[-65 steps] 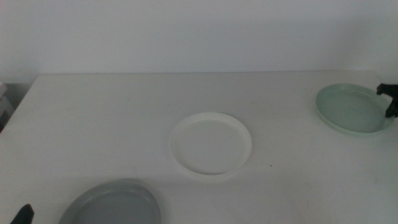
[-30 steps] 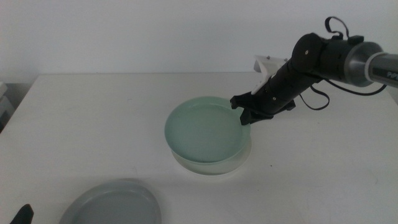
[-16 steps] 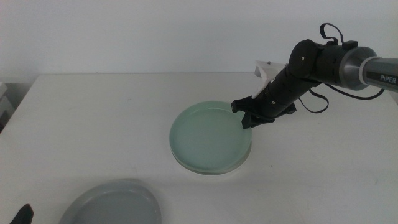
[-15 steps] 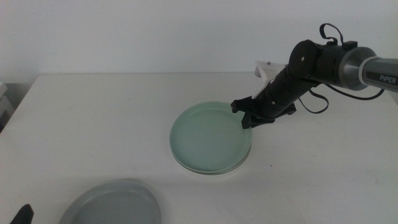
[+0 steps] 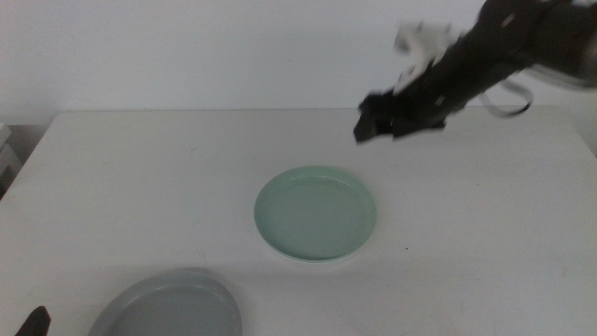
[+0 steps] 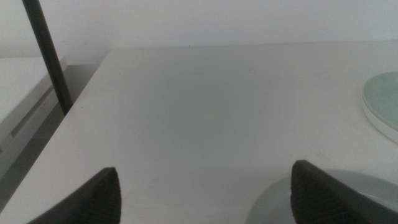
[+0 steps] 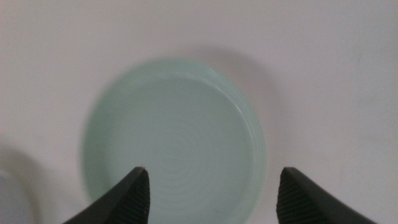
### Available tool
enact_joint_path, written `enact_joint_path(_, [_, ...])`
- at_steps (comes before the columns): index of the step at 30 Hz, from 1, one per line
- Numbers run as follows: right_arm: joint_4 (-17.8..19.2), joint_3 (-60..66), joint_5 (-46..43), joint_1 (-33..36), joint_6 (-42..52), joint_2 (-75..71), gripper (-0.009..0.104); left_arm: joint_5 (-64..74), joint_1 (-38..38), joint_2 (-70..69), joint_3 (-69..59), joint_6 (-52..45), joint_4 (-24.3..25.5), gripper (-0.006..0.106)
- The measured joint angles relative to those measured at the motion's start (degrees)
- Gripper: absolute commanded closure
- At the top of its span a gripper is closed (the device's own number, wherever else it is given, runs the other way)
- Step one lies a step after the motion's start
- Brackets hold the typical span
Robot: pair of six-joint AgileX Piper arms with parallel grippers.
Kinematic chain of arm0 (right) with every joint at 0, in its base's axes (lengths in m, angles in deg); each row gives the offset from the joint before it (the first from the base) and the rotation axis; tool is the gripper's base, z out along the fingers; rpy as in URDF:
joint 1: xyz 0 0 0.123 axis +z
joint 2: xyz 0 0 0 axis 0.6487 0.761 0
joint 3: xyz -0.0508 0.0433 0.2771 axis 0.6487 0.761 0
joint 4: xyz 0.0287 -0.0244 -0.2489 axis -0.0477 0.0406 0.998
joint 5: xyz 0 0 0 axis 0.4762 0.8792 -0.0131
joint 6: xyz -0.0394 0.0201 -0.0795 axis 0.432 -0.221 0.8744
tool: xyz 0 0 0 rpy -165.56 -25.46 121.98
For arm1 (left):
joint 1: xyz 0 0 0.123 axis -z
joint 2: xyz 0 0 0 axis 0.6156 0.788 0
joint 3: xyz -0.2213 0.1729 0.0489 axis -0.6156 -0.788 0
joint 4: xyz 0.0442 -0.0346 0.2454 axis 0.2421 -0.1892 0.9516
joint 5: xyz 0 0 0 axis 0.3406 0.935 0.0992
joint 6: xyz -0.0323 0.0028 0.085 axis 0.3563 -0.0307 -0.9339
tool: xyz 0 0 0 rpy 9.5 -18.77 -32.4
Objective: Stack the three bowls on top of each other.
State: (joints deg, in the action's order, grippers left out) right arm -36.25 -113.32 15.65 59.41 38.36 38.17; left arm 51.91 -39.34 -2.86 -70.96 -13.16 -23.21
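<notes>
The left claw point(image 6: 205, 186) waited wide at the surface's point(image 5: 140, 187) 7 o'clock edge, beside the grey-blue bowl point(image 5: 168, 306). The mint bowl point(image 5: 315, 214) sat at centre. At 1 o'clock, the right claw point(image 5: 375, 123) hovered wide, empty.

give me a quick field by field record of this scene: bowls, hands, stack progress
green bowl: table centre, nested on the white bowl, which barely shows beneath it
grey bowl: alone at the near left edge of the table
right hand: open, empty, raised above and behind the green bowl
left hand: open, raised by the grey bowl, waiting
stack progress: two of three stacked; grey bowl not yet added
</notes>
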Motion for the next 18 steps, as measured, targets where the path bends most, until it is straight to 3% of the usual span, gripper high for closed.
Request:
enact_joint_path(7, [0.00,4.54,2.68,0.00,3.43,-16.63,0.043,0.00,0.00,0.00,0.00,0.00,0.00,-0.004])
enact_joint_path(18, [1.62,23.77,2.73,0.00,4.27,-45.98,0.043,0.00,0.00,0.00,0.00,0.00,0.00,-0.004])
